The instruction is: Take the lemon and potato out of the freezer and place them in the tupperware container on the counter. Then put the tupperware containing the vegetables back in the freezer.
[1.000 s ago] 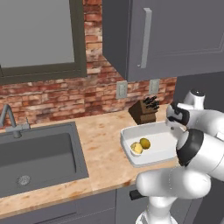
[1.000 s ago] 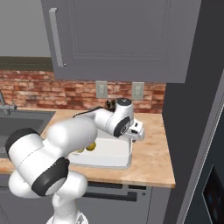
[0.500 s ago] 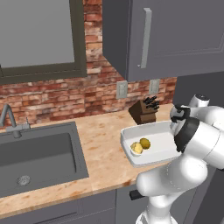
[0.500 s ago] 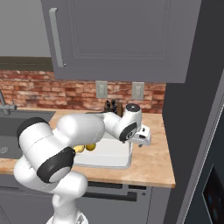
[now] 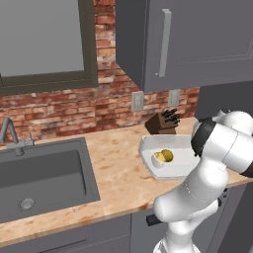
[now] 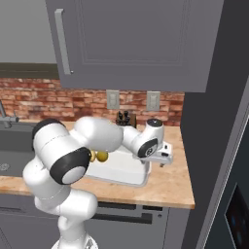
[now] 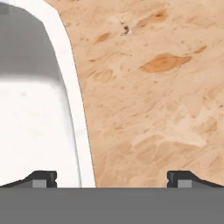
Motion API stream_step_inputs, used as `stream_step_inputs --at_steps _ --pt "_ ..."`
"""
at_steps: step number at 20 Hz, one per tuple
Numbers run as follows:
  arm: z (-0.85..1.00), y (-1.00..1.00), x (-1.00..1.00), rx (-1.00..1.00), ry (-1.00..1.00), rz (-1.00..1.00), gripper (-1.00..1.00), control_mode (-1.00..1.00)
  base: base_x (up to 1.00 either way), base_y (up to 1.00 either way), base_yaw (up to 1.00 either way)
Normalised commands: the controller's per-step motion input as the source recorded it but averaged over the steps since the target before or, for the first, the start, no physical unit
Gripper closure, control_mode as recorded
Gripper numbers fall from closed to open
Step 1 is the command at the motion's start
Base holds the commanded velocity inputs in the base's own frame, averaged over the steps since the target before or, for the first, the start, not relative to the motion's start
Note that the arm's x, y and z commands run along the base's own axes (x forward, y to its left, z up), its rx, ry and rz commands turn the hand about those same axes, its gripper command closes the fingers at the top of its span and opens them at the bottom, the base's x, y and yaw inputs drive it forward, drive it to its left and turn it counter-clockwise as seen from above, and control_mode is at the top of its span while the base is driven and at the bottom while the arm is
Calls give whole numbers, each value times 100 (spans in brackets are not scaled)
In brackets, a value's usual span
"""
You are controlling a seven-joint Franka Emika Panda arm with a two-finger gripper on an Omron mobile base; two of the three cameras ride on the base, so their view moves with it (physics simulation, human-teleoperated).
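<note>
On the counter [image 5: 113,173] sits the tupperware container [image 5: 148,146], a shallow white tub parked just in front of the knife block [image 5: 161,124], and both pieces of produce are already lying in it: the lemon [image 5: 167,155] and, touching it on the sink side, the paler potato [image 5: 159,158]. So the tub itself looks like the next thing to lift. It reads as light, rigid plastic with a smooth, likely slippery wall, and the two round items inside will probably roll if it tips, so level carrying matters. The raised rim seems the only real handhold, best pinched across the wall along a straight side rather than a rounded corner. Over at the tub's freezer-side edge hovers the gripper [image 6: 166,159], fingers spread as wide as they go and holding nothing; the hand view shows the white rim [image 7: 72,87] running between the two fingertips [image 7: 41,178], one tip over the tub floor, the other over bare mottled countertop. Around it, the knife block stands close behind the tub and could crowd a lift from the back, the dark sink [image 5: 42,173] lies well apart to the left, and the wall cabinet [image 6: 141,44] hangs overhead. Beside the counter's end rises the freezer [image 6: 223,146], its dark flank near the arm's swing.
</note>
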Motion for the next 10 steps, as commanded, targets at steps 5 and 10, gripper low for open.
stream_step_inputs --at_steps 5,10 --pt "-27 -1 10 0 9 5 -100 -100 0 0 0" --pt "-28 4 0 0 9 5 100 -100 0 0 0"
